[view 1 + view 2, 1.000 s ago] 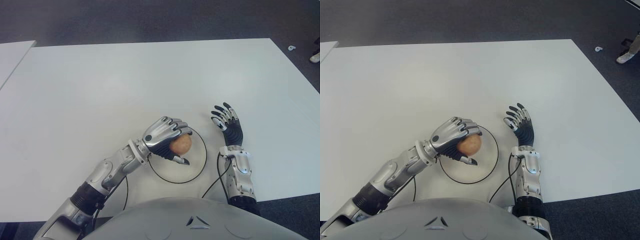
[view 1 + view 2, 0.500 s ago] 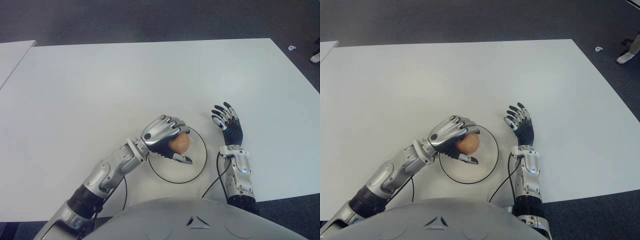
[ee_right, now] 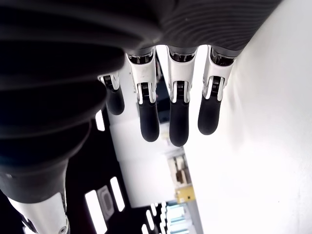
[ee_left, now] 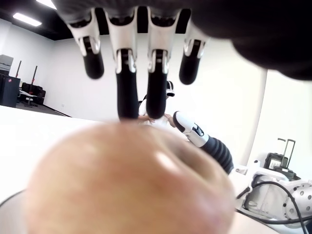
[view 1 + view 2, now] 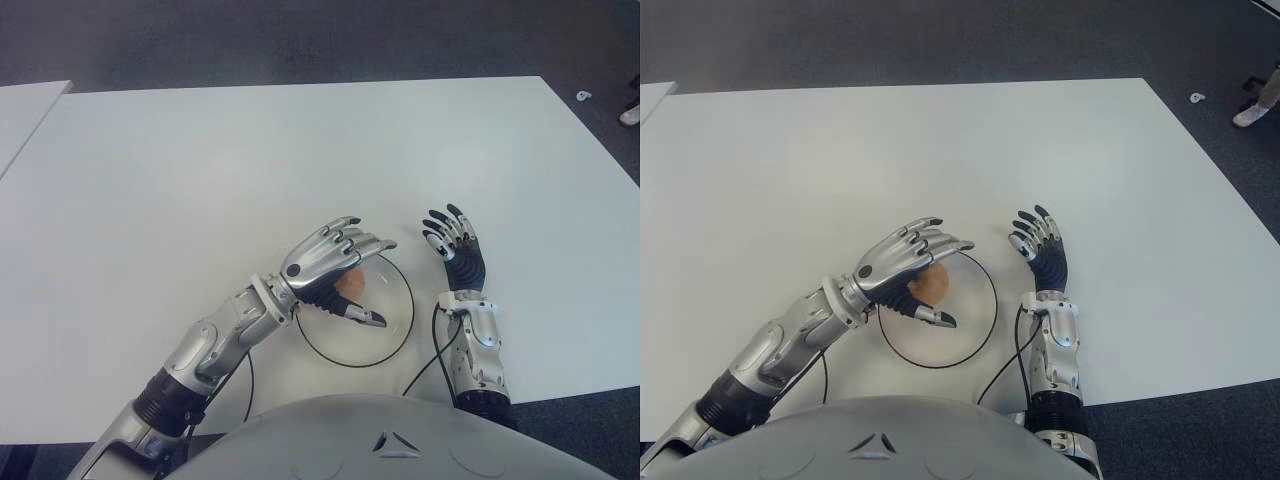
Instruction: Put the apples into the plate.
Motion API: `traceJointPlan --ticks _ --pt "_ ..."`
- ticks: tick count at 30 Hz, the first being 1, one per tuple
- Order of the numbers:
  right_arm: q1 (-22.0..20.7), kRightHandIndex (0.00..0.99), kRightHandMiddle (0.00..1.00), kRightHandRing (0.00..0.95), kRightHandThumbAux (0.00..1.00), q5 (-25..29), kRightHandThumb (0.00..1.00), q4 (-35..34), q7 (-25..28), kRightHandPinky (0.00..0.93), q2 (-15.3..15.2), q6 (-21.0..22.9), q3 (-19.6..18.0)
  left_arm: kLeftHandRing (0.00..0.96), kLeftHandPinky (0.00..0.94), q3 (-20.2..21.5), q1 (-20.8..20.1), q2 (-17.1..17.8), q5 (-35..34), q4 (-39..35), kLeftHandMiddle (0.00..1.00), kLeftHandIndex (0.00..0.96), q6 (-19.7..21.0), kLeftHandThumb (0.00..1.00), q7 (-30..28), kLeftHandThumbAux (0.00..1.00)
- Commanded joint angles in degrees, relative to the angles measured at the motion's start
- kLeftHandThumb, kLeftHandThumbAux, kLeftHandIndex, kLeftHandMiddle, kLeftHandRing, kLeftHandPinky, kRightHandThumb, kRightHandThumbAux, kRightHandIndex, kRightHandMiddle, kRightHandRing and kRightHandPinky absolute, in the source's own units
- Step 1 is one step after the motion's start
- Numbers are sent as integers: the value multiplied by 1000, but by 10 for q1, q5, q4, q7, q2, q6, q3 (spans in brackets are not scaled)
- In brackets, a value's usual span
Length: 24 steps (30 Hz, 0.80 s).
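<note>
- We see the apple (image 5: 351, 284) sitting in the plate (image 5: 398, 318), a white disc with a thin dark rim, toward the plate's ten o'clock edge.
- Our left hand (image 5: 325, 266) hovers directly over the apple, palm down, covering part of it in the eye views.
- Its fingers (image 5: 352, 236) are stretched out and fanned toward two o'clock, and the thumb (image 5: 362, 317) points across the plate toward four o'clock.
- In the left wrist view the apple (image 4: 127, 180) fills the lower half, with four fingertips (image 4: 126, 80) straight and apart beyond it; we see no finger wrapped around the fruit, so the hand holds nothing.
- We cannot tell whether the palm touches the apple's top.
- The plate lies on the white table (image 5: 200, 170), near the table's six o'clock edge, just in front of our torso.
- Our right hand (image 5: 457, 250) shows at three o'clock of the plate, just beside its rim and apart from it, fingers pointing to twelve o'clock.
- The right wrist view shows its fingers (image 3: 178, 114) extended, slightly separated and gripping nothing.
- A dark cable (image 5: 428, 362) runs from the right forearm down toward the table's near edge, beside the plate's five o'clock side.
- A second white table (image 5: 22, 108) shows at ten o'clock, well apart from the plate.
</note>
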Motion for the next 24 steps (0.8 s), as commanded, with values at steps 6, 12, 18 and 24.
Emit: traceJointPlan --ticks 6,12,18,24 --pt "24 130 281 288 738 0 583 25 1 313 9 28 4 0 0 8 -2 13 -9 1 0 0 -11 158 -19 163" --pt "27 135 294 294 750 -3 599 17 -1 305 9 29 6 0 0 12 -5 16 -4 3 0 0 -17 163 -21 156" --pt "28 143 307 298 755 -3 617 16 -3 303 11 32 7 0 0 15 -3 16 -3 0 0 0 -14 165 -27 152" --pt "31 133 303 290 758 -7 607 10 -9 279 10 39 9 0 0 18 0 15 -4 -4 0 0 -11 157 -34 154"
